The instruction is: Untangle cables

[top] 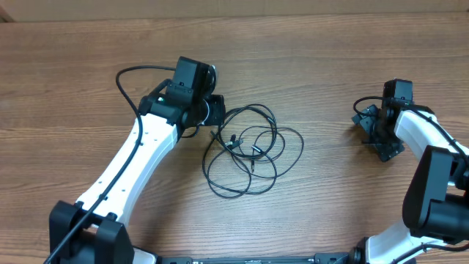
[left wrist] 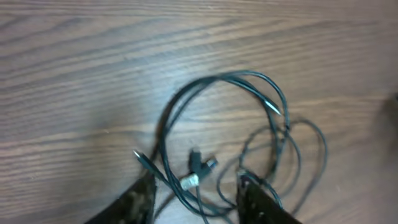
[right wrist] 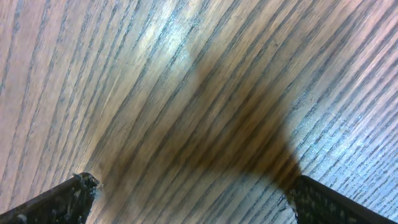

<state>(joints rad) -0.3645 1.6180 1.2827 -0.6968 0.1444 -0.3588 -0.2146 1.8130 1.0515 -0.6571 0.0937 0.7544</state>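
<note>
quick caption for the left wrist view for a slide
Left end effector open over a tangle of thin black cables on a wooden table.

No text, label, brand mark, number or sign can be read in any view: none on the wooden table (top: 330,44), the cables (top: 255,151), the left arm (top: 139,158) or the right arm (top: 432,183).

A wood-grain table (top: 308,66) carries one loose tangle of thin black cables (top: 249,150), in overlapping loops near its centre, slightly toward 5 o'clock, with small plug ends inside the loops
</note>
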